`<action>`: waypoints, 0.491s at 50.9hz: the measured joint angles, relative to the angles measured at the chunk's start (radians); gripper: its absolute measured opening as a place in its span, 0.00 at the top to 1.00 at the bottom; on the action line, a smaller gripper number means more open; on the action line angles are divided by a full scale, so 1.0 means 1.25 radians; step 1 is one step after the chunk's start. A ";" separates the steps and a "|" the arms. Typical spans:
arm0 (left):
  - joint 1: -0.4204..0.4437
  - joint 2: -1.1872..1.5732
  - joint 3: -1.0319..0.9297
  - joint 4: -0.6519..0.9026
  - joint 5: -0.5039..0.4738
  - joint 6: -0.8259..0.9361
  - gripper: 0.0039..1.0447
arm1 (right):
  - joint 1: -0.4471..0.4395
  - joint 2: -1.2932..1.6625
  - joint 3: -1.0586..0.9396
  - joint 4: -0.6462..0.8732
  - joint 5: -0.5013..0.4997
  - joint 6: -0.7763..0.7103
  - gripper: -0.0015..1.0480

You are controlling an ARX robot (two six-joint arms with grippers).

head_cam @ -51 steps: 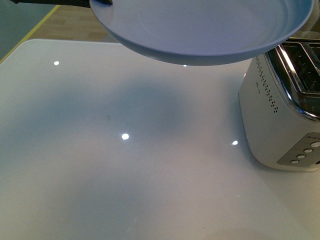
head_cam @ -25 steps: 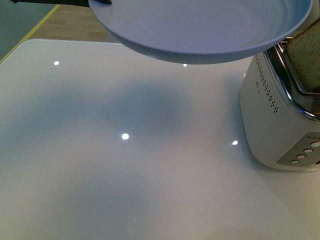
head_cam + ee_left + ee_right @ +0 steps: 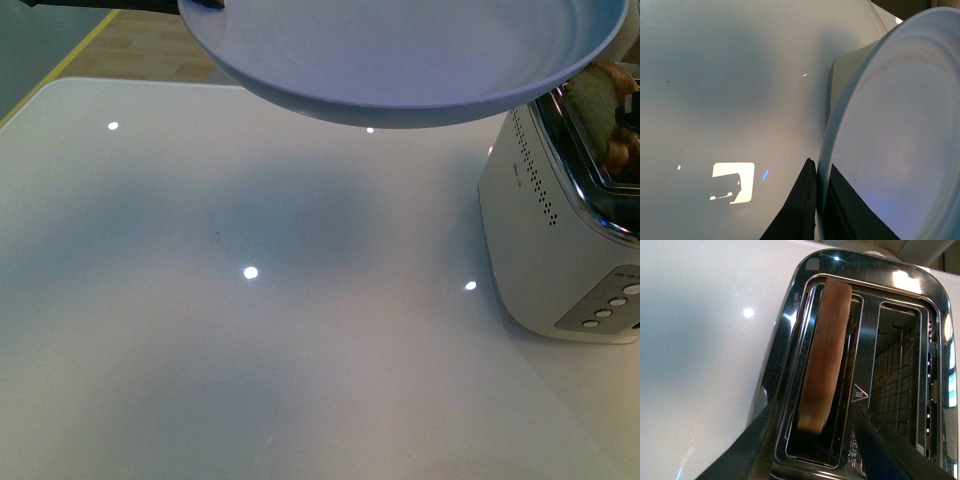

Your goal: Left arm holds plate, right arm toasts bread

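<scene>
The pale blue-grey plate (image 3: 400,55) hangs in the air at the top of the front view, over the table and partly over the toaster (image 3: 560,230). My left gripper (image 3: 820,200) is shut on the plate's rim (image 3: 826,150), one black finger on each side. The bread (image 3: 825,355) stands edge-up in one slot of the toaster (image 3: 790,320) and sticks up above the chrome top; it also shows in the front view (image 3: 600,105). My right gripper (image 3: 815,440) is open right above that slot, its fingers either side of the bread, apart from it.
The white toaster stands at the table's right side, with its second slot (image 3: 900,370) empty. The white glossy table (image 3: 250,300) carries light reflections. A wooden floor strip (image 3: 140,50) lies beyond the far edge.
One second ago the toaster slots held nothing. Half a second ago the bread stood high above the slot. Now it sits lower in the slot. The plate has not moved.
</scene>
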 joint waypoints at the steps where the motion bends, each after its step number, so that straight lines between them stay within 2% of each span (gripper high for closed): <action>1: 0.000 0.000 0.000 0.000 0.000 0.000 0.98 | -0.005 -0.008 -0.004 0.000 -0.003 0.005 0.49; 7: 0.000 0.000 0.000 0.000 -0.001 0.000 0.98 | -0.044 -0.090 -0.035 -0.009 -0.025 0.044 0.29; 16: -0.001 0.000 -0.001 0.005 -0.001 0.000 0.98 | -0.099 -0.229 -0.089 -0.015 -0.076 0.106 0.09; 25: -0.002 0.000 -0.011 0.010 -0.002 0.000 0.98 | -0.116 -0.319 -0.112 -0.015 -0.087 0.142 0.09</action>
